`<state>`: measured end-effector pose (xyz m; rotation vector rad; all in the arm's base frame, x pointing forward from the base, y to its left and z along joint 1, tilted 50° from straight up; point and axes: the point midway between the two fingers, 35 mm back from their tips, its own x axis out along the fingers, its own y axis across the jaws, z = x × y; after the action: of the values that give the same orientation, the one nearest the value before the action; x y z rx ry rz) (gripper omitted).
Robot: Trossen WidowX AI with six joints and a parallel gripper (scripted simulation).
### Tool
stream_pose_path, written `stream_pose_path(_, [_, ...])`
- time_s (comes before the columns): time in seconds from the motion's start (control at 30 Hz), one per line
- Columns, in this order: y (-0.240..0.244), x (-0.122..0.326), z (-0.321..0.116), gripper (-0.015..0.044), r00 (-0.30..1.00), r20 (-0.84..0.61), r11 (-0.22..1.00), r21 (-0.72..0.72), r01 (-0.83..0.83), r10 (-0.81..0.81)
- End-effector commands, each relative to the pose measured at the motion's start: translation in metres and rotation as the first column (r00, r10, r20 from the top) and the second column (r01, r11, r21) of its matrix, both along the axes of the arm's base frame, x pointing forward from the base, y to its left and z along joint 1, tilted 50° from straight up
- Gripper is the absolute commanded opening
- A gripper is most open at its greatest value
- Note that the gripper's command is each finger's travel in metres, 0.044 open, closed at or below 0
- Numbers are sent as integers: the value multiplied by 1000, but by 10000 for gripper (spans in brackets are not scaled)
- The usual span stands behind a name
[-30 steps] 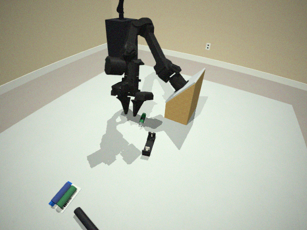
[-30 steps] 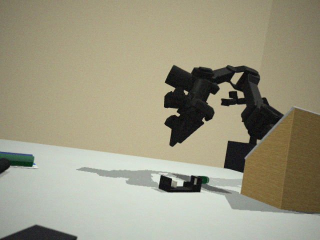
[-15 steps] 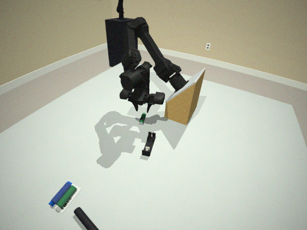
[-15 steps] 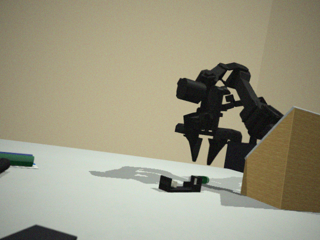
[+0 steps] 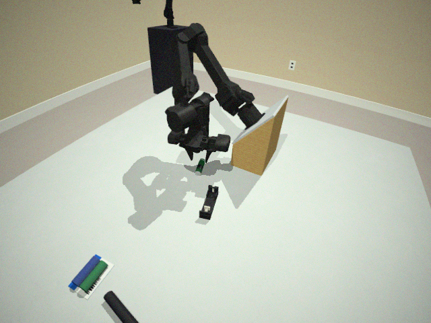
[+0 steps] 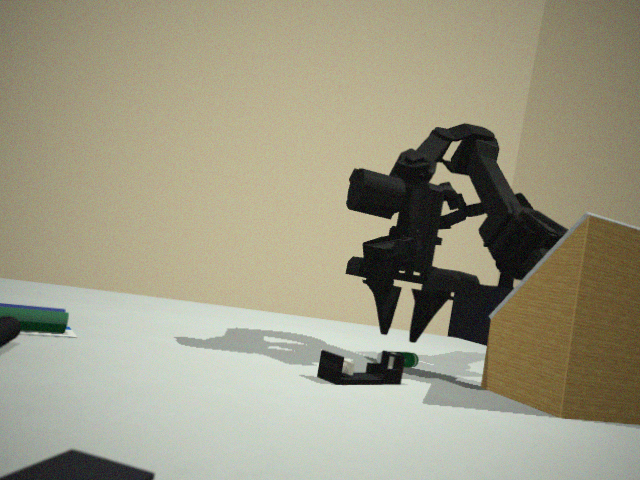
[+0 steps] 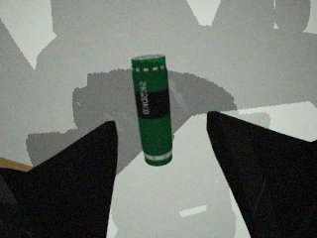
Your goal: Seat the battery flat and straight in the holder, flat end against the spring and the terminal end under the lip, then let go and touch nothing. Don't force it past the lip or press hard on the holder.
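Observation:
The green battery (image 5: pixel 200 166) (image 6: pixel 410 359) (image 7: pixel 154 110) lies on its side on the table, a dark band round its middle. In the exterior view the holder partly hides it. The black holder (image 5: pixel 209 202) (image 6: pixel 366 378) stands empty on the table, in front of the battery in the top view, with a pale metal piece near its front end; it is not in the wrist view. My gripper (image 5: pixel 199 159) (image 6: pixel 398 336) (image 7: pixel 161 125) points down above the battery, open and empty. In the wrist view the battery shows between the two fingers, touching neither.
A wooden wedge block (image 5: pixel 252 149) (image 6: pixel 558 330) with a pale sloped top stands beside the arm, right of the battery. A blue and green cell pack (image 5: pixel 91 275) (image 6: pixel 36 318) and a black rod (image 5: pixel 120 307) (image 6: pixel 7 329) lie far from the holder. A dark flat object (image 6: pixel 77 467) shows at the exterior view's lower edge.

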<state>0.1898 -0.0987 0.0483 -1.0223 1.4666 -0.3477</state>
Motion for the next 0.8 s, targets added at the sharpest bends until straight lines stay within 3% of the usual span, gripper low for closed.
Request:
stream_pose_path(0.0, [-4,-2,-8,223,1000,-23,1000,2,-3,3])
stream_pose_path(0.63, [-27,-1,-24,223,1000,-22,1000,-7,-4,4])
stream_pose_path(0.77, [-27,-1,-24,137,1000,-22,1000,-7,-4,4])
